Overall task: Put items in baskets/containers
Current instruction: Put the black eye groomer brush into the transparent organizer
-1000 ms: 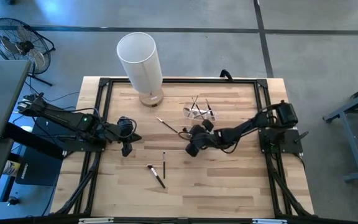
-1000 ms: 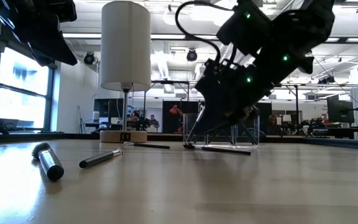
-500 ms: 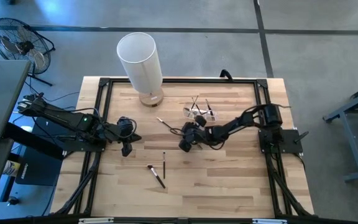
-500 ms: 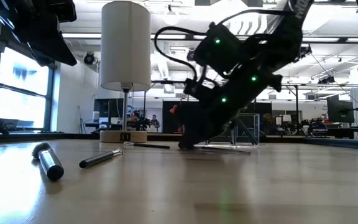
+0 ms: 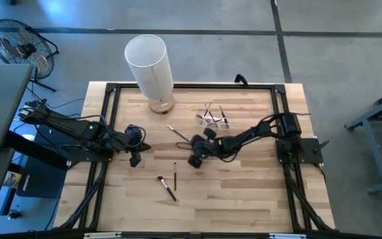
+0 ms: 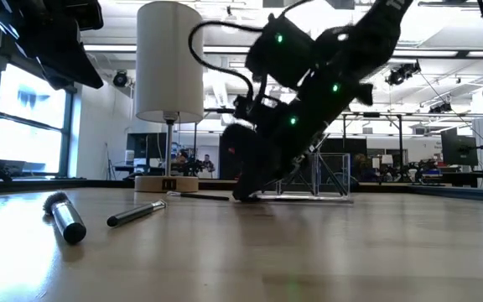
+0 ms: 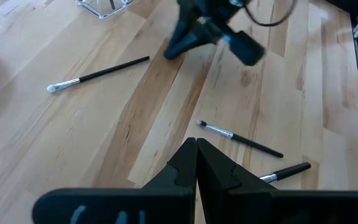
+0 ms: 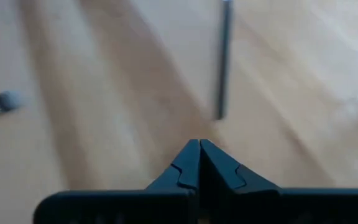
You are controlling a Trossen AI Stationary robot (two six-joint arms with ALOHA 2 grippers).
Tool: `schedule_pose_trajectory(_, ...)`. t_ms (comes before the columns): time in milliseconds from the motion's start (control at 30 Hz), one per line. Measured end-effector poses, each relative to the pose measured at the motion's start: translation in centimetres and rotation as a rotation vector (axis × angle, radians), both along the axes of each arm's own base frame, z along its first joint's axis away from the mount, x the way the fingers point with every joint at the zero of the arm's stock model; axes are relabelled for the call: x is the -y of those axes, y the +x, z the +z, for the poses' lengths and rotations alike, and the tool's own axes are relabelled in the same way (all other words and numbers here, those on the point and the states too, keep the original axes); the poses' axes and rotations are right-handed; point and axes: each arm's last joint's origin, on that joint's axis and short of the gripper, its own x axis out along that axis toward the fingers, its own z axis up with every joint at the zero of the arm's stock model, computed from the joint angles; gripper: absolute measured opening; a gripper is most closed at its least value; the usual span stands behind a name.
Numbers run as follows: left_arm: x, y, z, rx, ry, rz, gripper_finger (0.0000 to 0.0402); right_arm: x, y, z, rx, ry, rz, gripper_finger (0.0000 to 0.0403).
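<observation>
Just beyond right hand [image 8: 199, 144], brush [image 8: 222, 59]

My right gripper [image 5: 194, 160] sits low at the table's middle, fingers together; my left gripper [image 5: 135, 160] waits closed near the left edge.

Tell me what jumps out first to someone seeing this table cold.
The tall white cylinder at the table's far edge stands out first. Next comes the right gripper, stretched low over the table's middle with its fingers shut and nothing between them, just short of a loose brush. Beyond it, the clear holder has a few brushes in it, while others lie scattered on the wood nearer the front.
</observation>
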Motion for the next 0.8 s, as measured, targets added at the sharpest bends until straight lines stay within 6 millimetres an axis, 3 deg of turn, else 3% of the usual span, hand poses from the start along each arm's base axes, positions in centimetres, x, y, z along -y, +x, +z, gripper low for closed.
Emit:
schedule_pose_trajectory(200,0.0,0.0,0.0,0.002,0.002,-0.002,0.0,-1.4,-0.1,5.0,0.128,-0.064,-0.041,0.0001)
schedule_pose_trajectory(433,0.0,0.0,0.0,0.004,0.023,-0.007,0.0,-1.6,-3.0,9.9,0.29,-0.16,-0.203,0.0)
schedule_pose_trajectory(667,-0.2,0.1,0.2,0.026,0.081,0.045,0.0,-0.4,-7.1,12.4,0.407,-0.243,-0.372,0.0)
schedule_pose_trajectory(800,-0.3,0.3,0.4,0.066,0.099,0.085,0.0,1.4,-9.6,12.2,0.472,-0.288,-0.445,0.0)
